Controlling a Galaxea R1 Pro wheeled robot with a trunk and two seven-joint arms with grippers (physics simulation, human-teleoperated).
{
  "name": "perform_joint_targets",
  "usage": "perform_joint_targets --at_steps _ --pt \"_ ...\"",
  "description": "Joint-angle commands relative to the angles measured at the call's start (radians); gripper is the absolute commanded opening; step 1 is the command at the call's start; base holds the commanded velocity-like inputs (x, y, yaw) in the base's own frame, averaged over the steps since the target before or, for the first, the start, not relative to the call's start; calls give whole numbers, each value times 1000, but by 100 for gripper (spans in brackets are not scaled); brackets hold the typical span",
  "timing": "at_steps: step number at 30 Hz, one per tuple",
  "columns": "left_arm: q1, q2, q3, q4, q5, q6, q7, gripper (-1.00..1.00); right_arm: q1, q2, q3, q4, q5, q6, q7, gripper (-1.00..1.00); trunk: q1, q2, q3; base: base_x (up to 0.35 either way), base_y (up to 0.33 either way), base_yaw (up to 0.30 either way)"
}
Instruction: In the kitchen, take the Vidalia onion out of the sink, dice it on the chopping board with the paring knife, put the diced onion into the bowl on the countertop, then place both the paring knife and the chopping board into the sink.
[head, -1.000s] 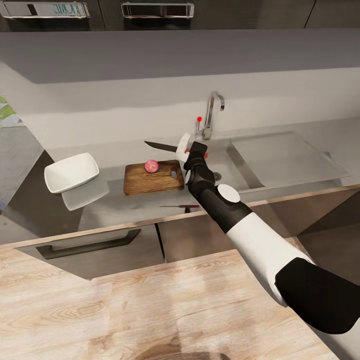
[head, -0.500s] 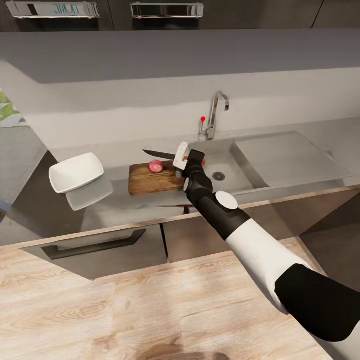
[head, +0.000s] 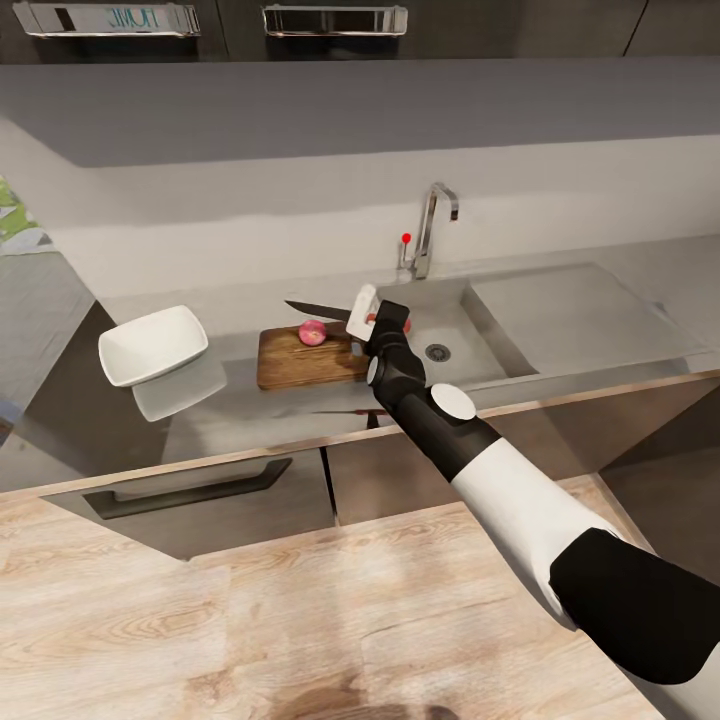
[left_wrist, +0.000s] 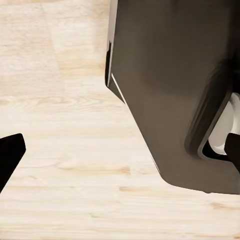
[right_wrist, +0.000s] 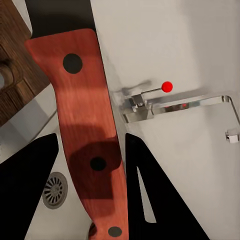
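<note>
**Readable text: one faint mark only**

You have a single trace of lettering: pale characters on the shiny metal handle of the upper cabinet (head: 100, 18) at the head view's top left. They look mirrored or blurred, and you cannot make out any word. You find no legible labels, brands, numbers or signs on anything else in the three views.

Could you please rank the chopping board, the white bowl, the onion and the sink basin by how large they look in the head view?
1. Grey steel sink basin, largest.
2 and 3. Dark brown wooden chopping board and white squarish bowl look alike in size; I would not rank them.
4. Small pinkish round onion, smallest.
</note>
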Motion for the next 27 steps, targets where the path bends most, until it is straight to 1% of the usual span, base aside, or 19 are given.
perform_joint_targets --at_steps 1,10,16,19,20,21,24,27 --pt "-1 0 -8 4 10 -6 -5 100 -1 0 1 -1 11 5 8 -100 1 -2 -1 0 0 0" --pt "-1 0 -8 4 10 -6 -5 100 1 0 1 -1 11 5 8 -100 1 -2 -1 0 68 0" --pt "-1 0 -8 4 10 -6 -5 100 7 0 4 0 9 5 9 -100 1 -2 -1 0 17 0" --pt "-1 0 -8 4 10 -6 -5 100 17 0 25 2 7 5 10 -100 1 -2 -1 0 2 0" --pt "-1 0 -8 4 10 -6 -5 100 19 0 44 3 7 5 10 -100 1 -2 -1 0 0 0" --pt "-1 0 -8 4 10 -6 -5 100 20 0 55 4 7 5 10 -100 1 -2 -1 0 0 0" --pt "-1 0 -8 4 10 -6 -5 100 22 0 71 5 6 5 10 -100 1 -2 -1 0 0 0" --pt "-1 0 -8 4 10 -6 -5 100 22 0 75 5 6 5 10 -100 1 -2 -1 0 0 0"
